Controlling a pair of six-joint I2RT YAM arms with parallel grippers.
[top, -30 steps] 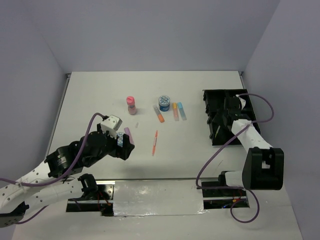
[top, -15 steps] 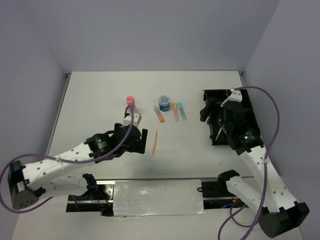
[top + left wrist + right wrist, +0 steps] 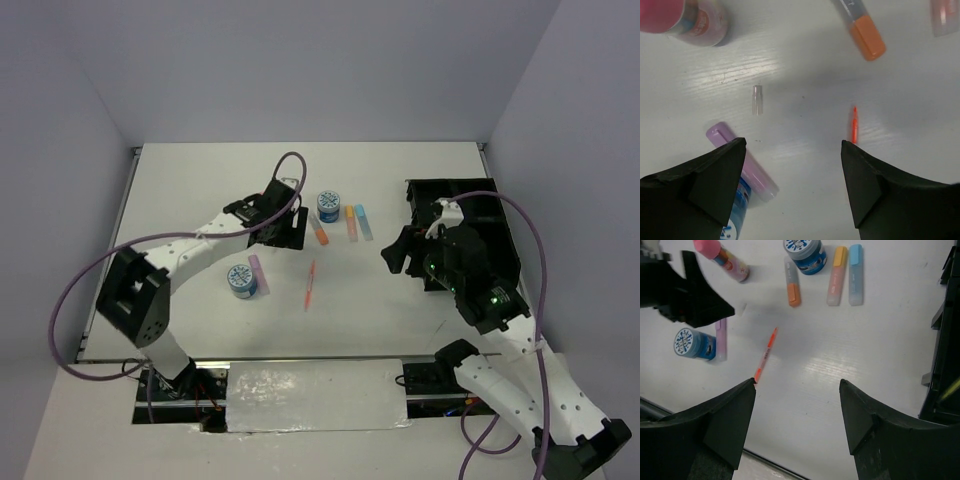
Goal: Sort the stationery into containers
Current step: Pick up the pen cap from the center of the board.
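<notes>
My left gripper (image 3: pixel 291 229) is open and empty, low over the table between the pink bottle (image 3: pixel 690 20) and the thin orange pen (image 3: pixel 310 285). In the left wrist view it (image 3: pixel 792 142) hovers over bare table, with a purple marker (image 3: pixel 740 160) and a blue-white tub (image 3: pixel 735 215) by its left finger. My right gripper (image 3: pixel 398 250) is open and empty, left of the black organiser tray (image 3: pixel 452 186). A second tub (image 3: pixel 328 207), an orange-tipped marker (image 3: pixel 318 231), an orange marker (image 3: pixel 350 222) and a blue marker (image 3: pixel 364 222) lie at mid table. A yellow pen (image 3: pixel 950 389) lies in the tray.
A small clear cap (image 3: pixel 757 99) lies loose on the table near the pink bottle. The left arm covers the pink bottle in the top view. The tray (image 3: pixel 946 340) stands at the right edge of the table.
My left gripper has swung from the near left up to the table's middle, leaving a tub standing beside the purple marker. My right gripper has come out of the tray and moved left.
</notes>
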